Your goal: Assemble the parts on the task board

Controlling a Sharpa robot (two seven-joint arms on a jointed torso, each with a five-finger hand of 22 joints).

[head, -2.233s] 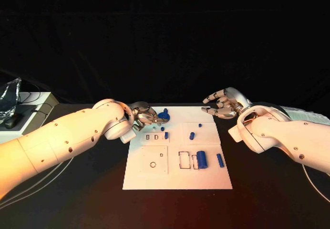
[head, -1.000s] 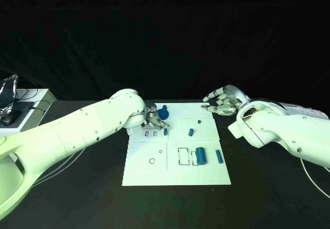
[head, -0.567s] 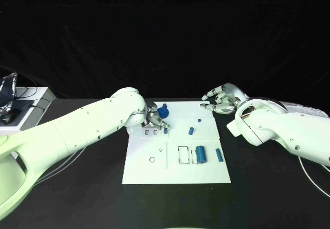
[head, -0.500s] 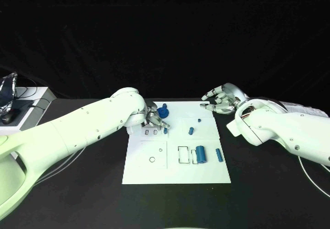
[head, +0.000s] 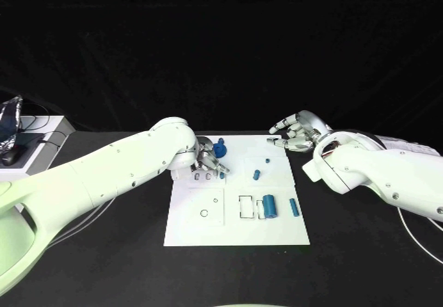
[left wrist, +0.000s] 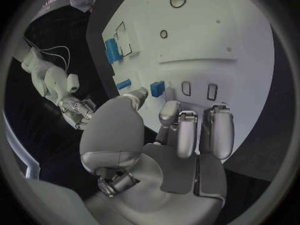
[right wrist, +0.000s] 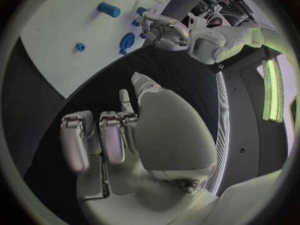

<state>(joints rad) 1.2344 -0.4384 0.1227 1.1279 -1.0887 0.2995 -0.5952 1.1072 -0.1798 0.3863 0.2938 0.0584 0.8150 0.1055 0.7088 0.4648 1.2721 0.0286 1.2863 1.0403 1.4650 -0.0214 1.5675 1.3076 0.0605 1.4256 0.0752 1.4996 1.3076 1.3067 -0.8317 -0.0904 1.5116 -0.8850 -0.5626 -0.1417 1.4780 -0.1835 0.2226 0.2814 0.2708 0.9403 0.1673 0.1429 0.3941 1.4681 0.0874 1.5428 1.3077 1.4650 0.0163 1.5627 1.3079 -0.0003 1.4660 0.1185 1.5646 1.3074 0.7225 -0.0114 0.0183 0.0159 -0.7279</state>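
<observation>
The white task board (head: 198, 230) lies mid-table. My left hand (head: 205, 161) hovers over its far left part with fingers spread above two small slots (left wrist: 186, 88). Its thumb tip is next to a small blue piece (left wrist: 157, 88) standing by the slots, and it holds nothing. A large round blue part (head: 219, 150) sits just beyond it. A blue peg (head: 257, 174), a tiny blue piece (head: 267, 160), a blue cylinder (head: 269, 205) and a blue bar (head: 294, 206) lie further right. My right hand (head: 294, 135) hangs off the board's far right corner with fingers loosely bent, holding nothing.
A white box with cables (head: 32, 144) stands at the table's left edge. Bare black table (head: 369, 256) surrounds the board. The board's near half (head: 240, 233) carries the blue cylinder and the blue bar, along with a ring mark (head: 204, 213) and rectangular outlines (head: 246, 208).
My left hand has come a little nearer over the board, from beside the round blue part to above the two slots. My right hand has hardly moved.
</observation>
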